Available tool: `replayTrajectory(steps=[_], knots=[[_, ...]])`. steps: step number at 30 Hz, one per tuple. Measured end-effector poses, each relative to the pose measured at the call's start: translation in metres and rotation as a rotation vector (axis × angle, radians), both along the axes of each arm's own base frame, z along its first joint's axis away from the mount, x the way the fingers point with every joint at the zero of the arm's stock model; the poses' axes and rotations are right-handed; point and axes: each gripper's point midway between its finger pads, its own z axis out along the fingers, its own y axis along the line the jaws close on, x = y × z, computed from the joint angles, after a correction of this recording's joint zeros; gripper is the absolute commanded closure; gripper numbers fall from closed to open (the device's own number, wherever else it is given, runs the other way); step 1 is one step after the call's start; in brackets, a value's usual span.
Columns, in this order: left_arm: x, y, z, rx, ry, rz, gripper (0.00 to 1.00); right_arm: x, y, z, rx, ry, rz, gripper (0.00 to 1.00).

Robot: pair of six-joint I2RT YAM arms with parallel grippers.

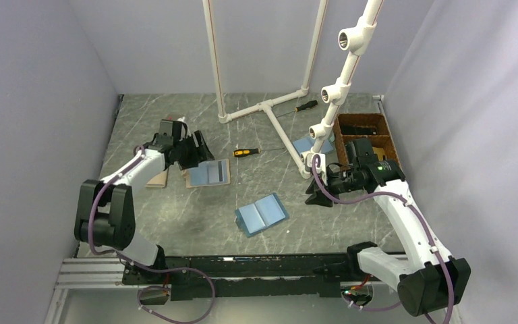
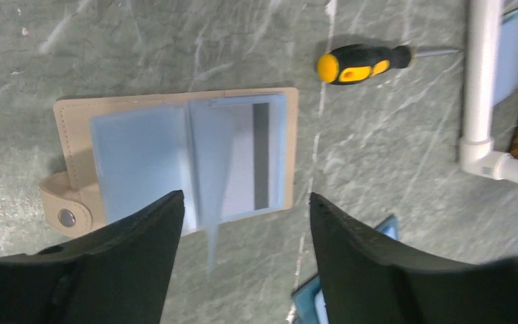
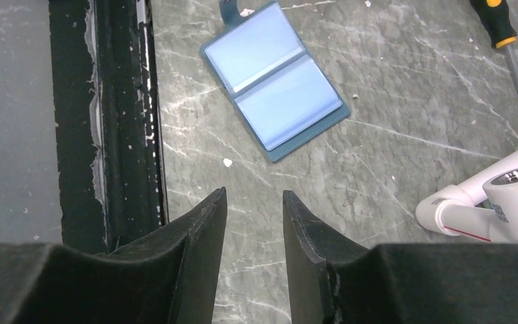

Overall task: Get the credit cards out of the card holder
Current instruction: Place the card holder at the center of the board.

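Observation:
The card holder (image 1: 210, 173) lies open on the table, tan outside with blue-grey panels. In the left wrist view the card holder (image 2: 141, 152) shows a card with a dark stripe (image 2: 261, 154) in its right panel, and a clear sleeve stands up at the fold. My left gripper (image 1: 199, 154) hovers just above the holder's left side. It is open and empty in its wrist view (image 2: 243, 202). My right gripper (image 1: 313, 198) is far to the right, over bare table. Its jaws stand a narrow gap apart and hold nothing (image 3: 253, 197).
A dark teal bifold with light-blue panels (image 1: 261, 214) lies open mid-table and shows in the right wrist view (image 3: 273, 81). A yellow-black screwdriver (image 1: 246, 152) lies right of the holder (image 2: 357, 63). White pipe frame (image 1: 270, 108), brown box (image 1: 367, 138), black front rail (image 3: 125, 121), flat tan item (image 1: 156, 179).

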Motion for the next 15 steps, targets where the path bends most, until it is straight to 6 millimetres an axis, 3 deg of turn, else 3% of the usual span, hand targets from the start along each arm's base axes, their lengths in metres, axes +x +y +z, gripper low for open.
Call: replayTrajectory(steps=[6, 9, 15], knots=[[-0.003, 0.002, 0.044, -0.013, -0.116, -0.021, 0.14, -0.004, 0.002, 0.008, 0.026, -0.012, -0.003, 0.59], [-0.008, 0.005, 0.065, -0.025, -0.139, -0.021, 0.01, -0.004, 0.002, 0.008, 0.03, -0.014, -0.001, 0.58], [-0.022, 0.006, 0.109, -0.055, -0.137, -0.002, 0.01, -0.004, 0.001, 0.009, 0.035, -0.015, -0.002, 0.58]])
